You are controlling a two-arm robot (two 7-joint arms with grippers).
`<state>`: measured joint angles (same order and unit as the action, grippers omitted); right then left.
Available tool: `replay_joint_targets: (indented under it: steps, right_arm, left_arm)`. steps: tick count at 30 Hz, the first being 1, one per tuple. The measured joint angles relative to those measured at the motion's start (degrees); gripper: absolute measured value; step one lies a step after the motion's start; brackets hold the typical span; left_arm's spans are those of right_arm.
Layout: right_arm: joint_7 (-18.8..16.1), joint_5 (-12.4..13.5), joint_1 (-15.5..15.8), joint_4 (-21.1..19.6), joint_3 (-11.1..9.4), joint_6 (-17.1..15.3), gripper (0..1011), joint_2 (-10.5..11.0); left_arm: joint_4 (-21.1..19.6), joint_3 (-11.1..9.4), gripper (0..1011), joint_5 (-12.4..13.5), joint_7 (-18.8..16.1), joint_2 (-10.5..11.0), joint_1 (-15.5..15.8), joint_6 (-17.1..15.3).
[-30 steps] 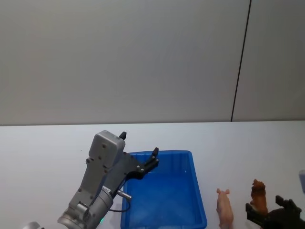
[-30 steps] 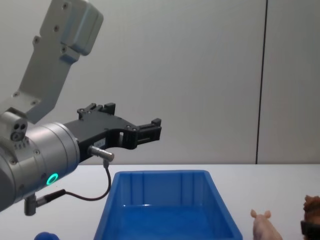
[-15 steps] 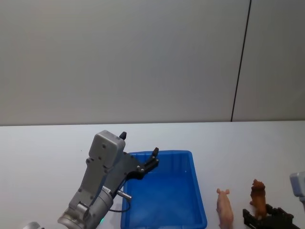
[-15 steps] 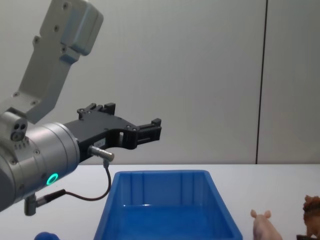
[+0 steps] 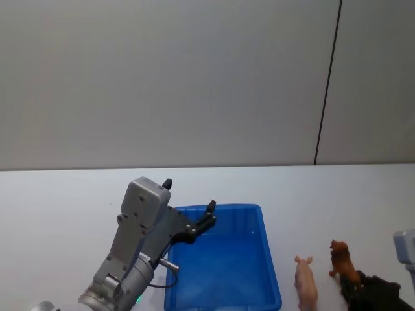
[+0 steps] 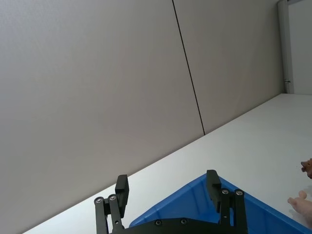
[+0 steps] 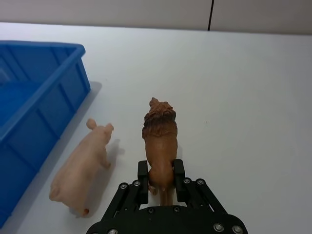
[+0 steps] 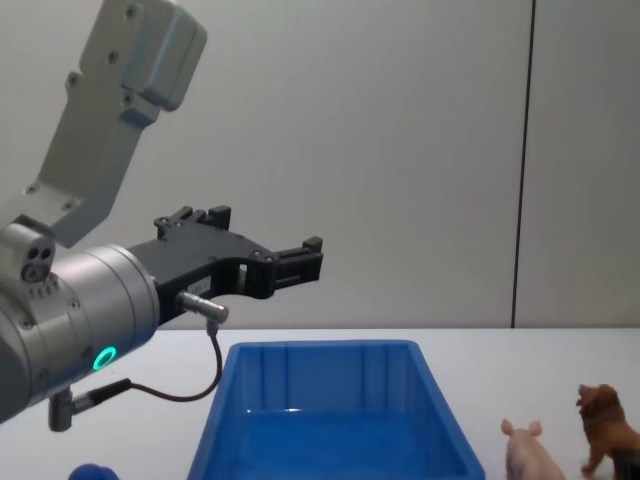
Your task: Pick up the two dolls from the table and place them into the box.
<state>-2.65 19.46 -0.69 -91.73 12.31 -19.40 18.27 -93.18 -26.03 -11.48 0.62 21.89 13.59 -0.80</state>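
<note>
In the head view, the left gripper [image 5: 189, 195] is seen raised above the far left corner of the box [image 5: 272, 275], its fingers spread apart with nothing between them. The box is set on the table [image 5: 65, 207]. To the right of the box the pig [image 5: 306, 282] is found on the table, and just beside it, further right, the lion [image 5: 340, 260] is gripped at its hind end by the right gripper [image 5: 364, 289].

In the left wrist view, the left gripper [image 6: 167, 181] is shown wide open over the blue rim of the box [image 6: 195, 193], with the pig [image 6: 300, 205] glimpsed at the edge.

In the right wrist view, the right gripper [image 7: 160, 170] is closed on the rear of the lion [image 7: 160, 130], which is held upright. The pig [image 7: 86, 163] is placed between the lion and the wall of the box [image 7: 45, 92]; neither is touched by it. Whether the lion's feet meet the table [image 7: 243, 97] cannot be told.

In the chest view, the left gripper [image 8: 266, 236] is held high over the box [image 8: 320, 349]. The pig [image 8: 524, 452] and the lion [image 8: 604, 421] are seen side by side to the right, outside the box. A blue ball [image 8: 90, 470] is seen low at the left.
</note>
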Motion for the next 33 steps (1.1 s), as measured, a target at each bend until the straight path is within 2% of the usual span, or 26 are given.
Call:
replay_joint_targets:
  steps: [9,18,25,33]
  right_arm:
    - [-0.56,-3.36,-0.24,-2.31,0.49,3.26,284,-0.19]
    - [-4.52,-5.93,-2.1,-4.82,1.11,4.76,284,-0.85]
    - [-8.77,-6.24,-4.49,-5.67,1.73,3.25,284,-2.02]
    - [-13.84,-5.6,-8.37,-4.42,2.95,-1.48,284,-4.49]
  left_arm:
    - [0.0,0.0,1002,0.0,0.0,0.0,0.0,0.0]
    - [0.0,0.0,1001,0.0,0.0,0.0,0.0,0.0]
    - [0.0,0.0,1002,0.0,0.0,0.0,0.0,0.0]
    - [0.0,0.0,1002,0.0,0.01,0.0,0.0,0.0]
